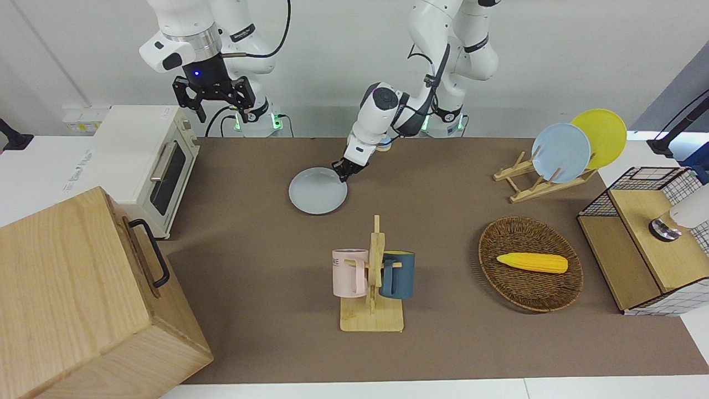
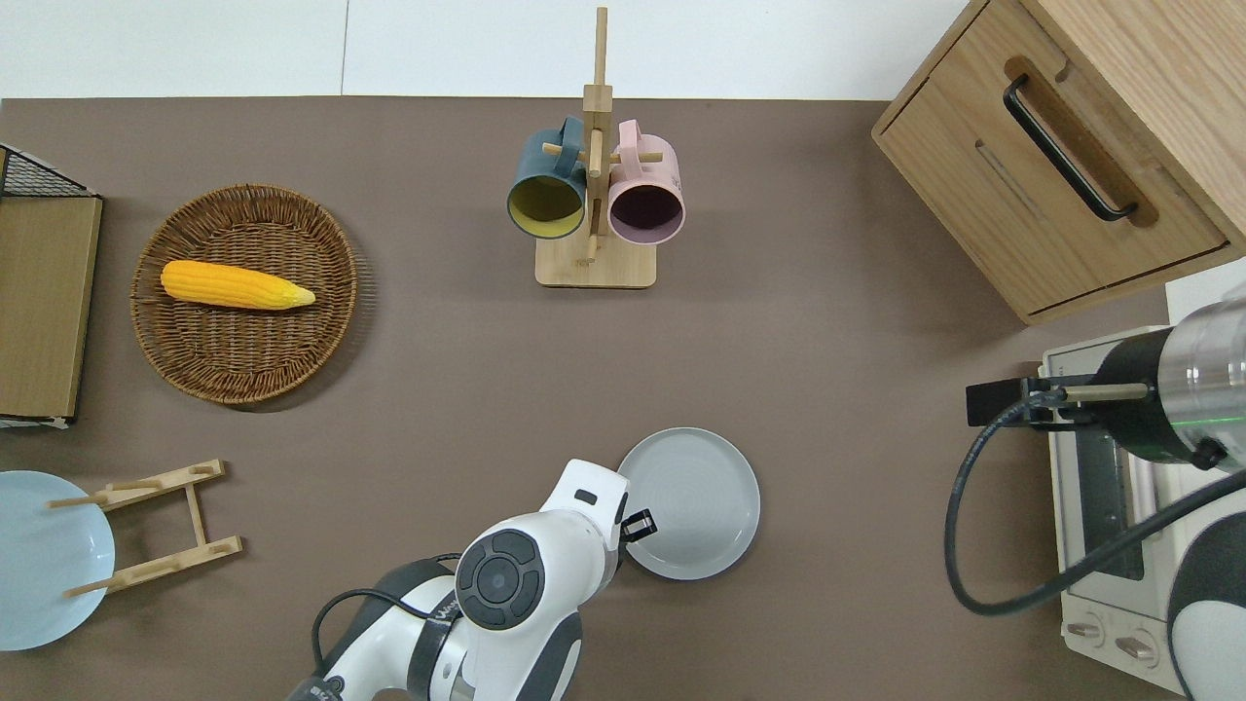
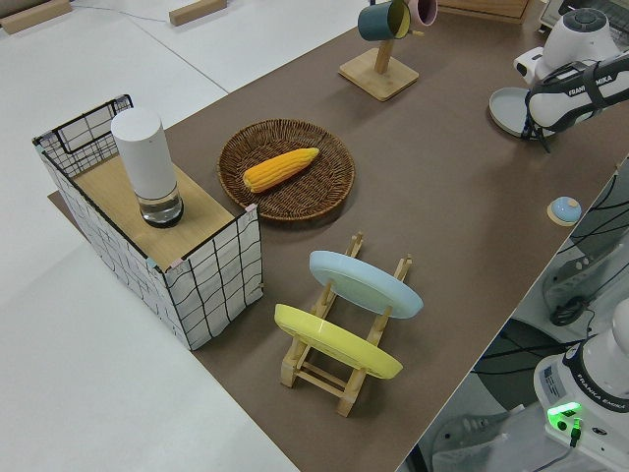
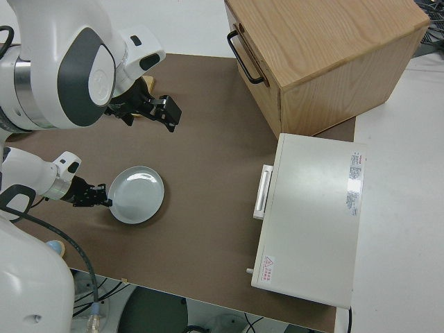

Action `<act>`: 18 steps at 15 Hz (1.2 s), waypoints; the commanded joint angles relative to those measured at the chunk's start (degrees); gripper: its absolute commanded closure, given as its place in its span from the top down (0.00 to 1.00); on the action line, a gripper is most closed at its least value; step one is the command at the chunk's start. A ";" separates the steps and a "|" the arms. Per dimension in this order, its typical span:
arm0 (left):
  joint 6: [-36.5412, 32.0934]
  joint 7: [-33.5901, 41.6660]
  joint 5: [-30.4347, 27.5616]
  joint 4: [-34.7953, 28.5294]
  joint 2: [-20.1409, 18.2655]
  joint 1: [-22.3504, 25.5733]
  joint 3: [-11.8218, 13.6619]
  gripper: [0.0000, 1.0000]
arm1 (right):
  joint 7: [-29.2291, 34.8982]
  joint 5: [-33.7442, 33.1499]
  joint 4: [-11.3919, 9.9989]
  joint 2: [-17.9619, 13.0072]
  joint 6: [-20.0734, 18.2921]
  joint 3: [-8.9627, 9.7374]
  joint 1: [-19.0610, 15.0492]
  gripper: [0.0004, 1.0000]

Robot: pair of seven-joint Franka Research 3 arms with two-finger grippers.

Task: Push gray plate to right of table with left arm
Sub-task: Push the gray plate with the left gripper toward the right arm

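Observation:
The gray plate (image 1: 317, 191) (image 2: 696, 506) lies flat on the brown table (image 1: 443, 343), nearer to the robots than the mug rack. My left gripper (image 1: 343, 170) (image 2: 638, 526) is low at the plate's rim, on the edge toward the left arm's end of the table, and it touches or nearly touches that rim (image 4: 111, 201). The left side view shows the same plate (image 3: 509, 106) beside the white forearm. The right arm is parked, its gripper (image 1: 222, 108) open and holding nothing.
A wooden rack (image 1: 372, 277) carries a pink and a blue mug. A wicker basket (image 1: 530, 271) with corn, a plate rack (image 1: 540, 180) with light-blue and yellow plates and a wire-sided box (image 1: 648, 238) stand toward the left arm's end. A toaster oven (image 1: 149, 160) and a wooden cabinet (image 1: 83, 299) stand at the right arm's end.

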 commanded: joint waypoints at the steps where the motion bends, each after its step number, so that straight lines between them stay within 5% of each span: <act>1: 1.62 -2.92 -1.12 3.10 5.29 -2.71 0.61 0.00 | 0.59 1.23 -1.56 -1.57 0.01 0.83 -1.40 1.00; 6: 1.62 -3.01 -1.03 3.63 5.38 -3.32 0.26 0.00 | 0.59 1.23 -1.56 -1.57 0.01 0.83 -1.40 1.00; 7: 1.62 -2.66 -1.03 3.71 5.47 -3.32 0.26 0.07 | 0.59 1.23 -1.56 -1.57 0.01 0.83 -1.40 1.00; 9: 1.45 -2.31 -1.03 3.71 5.65 -3.15 0.17 0.59 | 0.67 1.23 -1.56 -1.57 0.01 0.83 -1.40 1.00; 11: 1.45 -2.92 -1.03 3.71 5.47 -2.88 0.17 0.99 | 0.67 1.23 -1.56 -1.57 0.01 0.83 -1.40 1.00; 18: -4.51 -2.75 -0.94 3.71 -0.41 -0.52 -0.01 0.99 | 0.67 1.23 -1.56 -1.57 0.01 0.83 -1.40 1.00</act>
